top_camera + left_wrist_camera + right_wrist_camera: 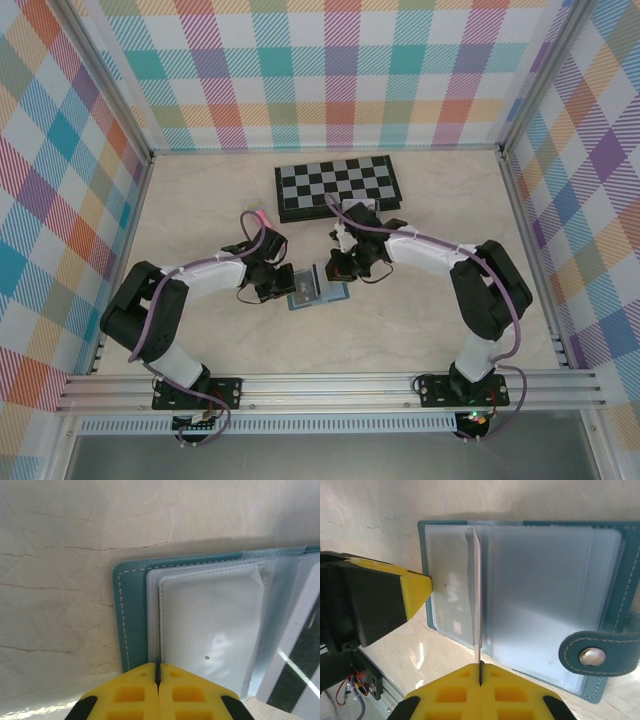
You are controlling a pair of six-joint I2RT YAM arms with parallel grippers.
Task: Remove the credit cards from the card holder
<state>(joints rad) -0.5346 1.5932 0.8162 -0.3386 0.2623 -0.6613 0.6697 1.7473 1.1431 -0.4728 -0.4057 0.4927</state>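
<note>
Two arms [205, 272] bent inward, left gripper [158, 672] closed against card holder [131, 580], right gripper [480, 674] pinching upright credit card [476, 595].

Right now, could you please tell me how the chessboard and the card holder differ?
The chessboard is larger, checked black and grey; the card holder is smaller and teal. The chessboard sits toward the back wall; the card holder lies nearer the front. The card holder is spread open with clear pockets up; the chessboard has its checked face up. Both lie flat on the table.
</note>
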